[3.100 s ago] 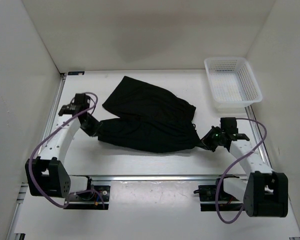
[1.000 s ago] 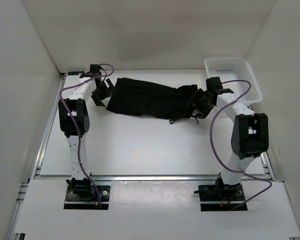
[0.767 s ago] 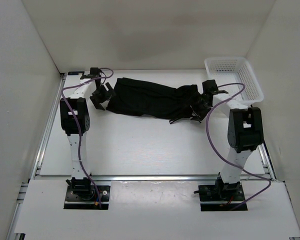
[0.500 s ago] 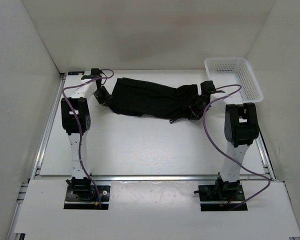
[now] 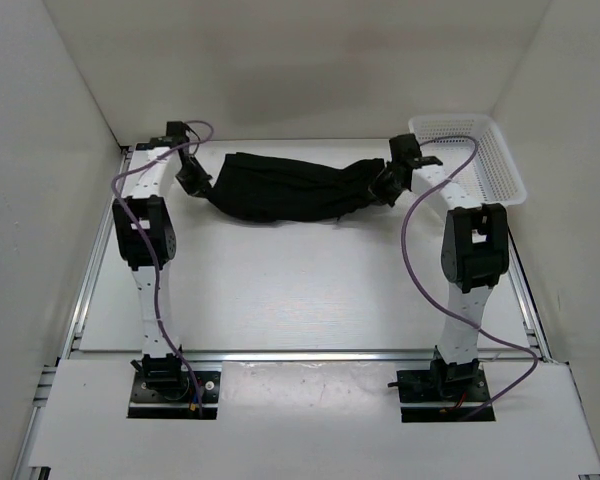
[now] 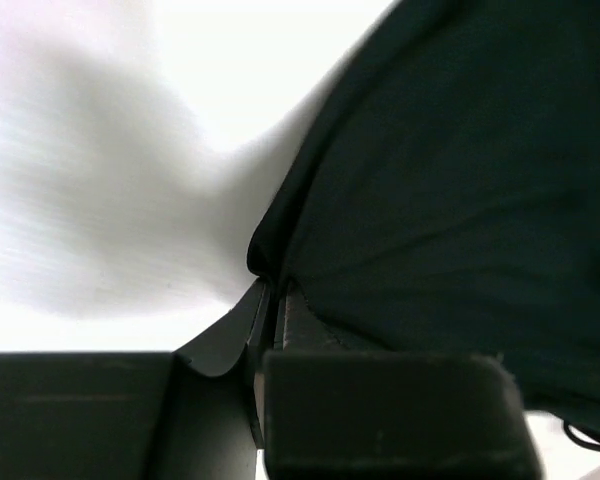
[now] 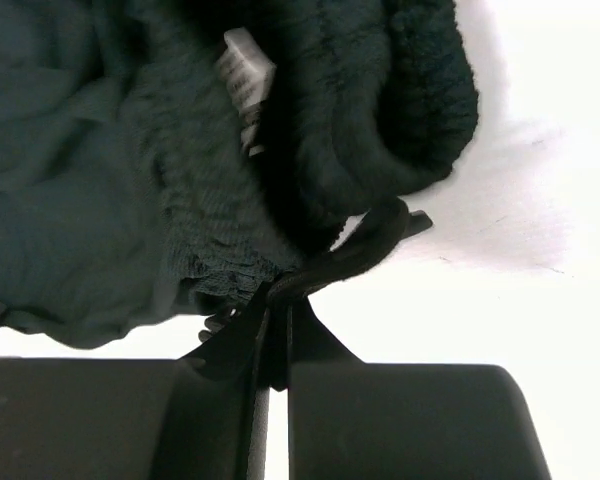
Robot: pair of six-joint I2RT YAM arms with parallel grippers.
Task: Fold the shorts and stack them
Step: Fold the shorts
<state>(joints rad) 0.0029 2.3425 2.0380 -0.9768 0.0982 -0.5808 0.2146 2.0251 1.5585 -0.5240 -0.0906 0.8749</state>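
Three seconds ago the shorts (image 5: 280, 188) lay spread in the middle of the table (image 5: 280, 300), with both arms low at their near edge. Now that edge has been carried over, and the cloth is a long narrow band at 12 o'clock, close to the back wall (image 5: 300, 70). In the last half second both arms reached further away and the band went more taut; the loose end that trailed on the table at the right side is gone from there. The left gripper (image 6: 270, 300) is at 11 o'clock, its jaws pinched together on a thin fold of black cloth. The right gripper (image 7: 277, 300) is at 1 o'clock, its jaws also pressed together, on the gathered waistband where the drawstring (image 7: 375, 240) begins; a white label (image 7: 242, 62) shows above it. I judge the first lengthwise fold as made, and what is left is to lay the band down, let go and fold it across. The white basket (image 5: 480, 160) stands just beside the right gripper at 2 o'clock, and the purple cable (image 5: 404, 225) hangs near that arm. Both arms look nearly fully stretched, so little room is left toward the wall.
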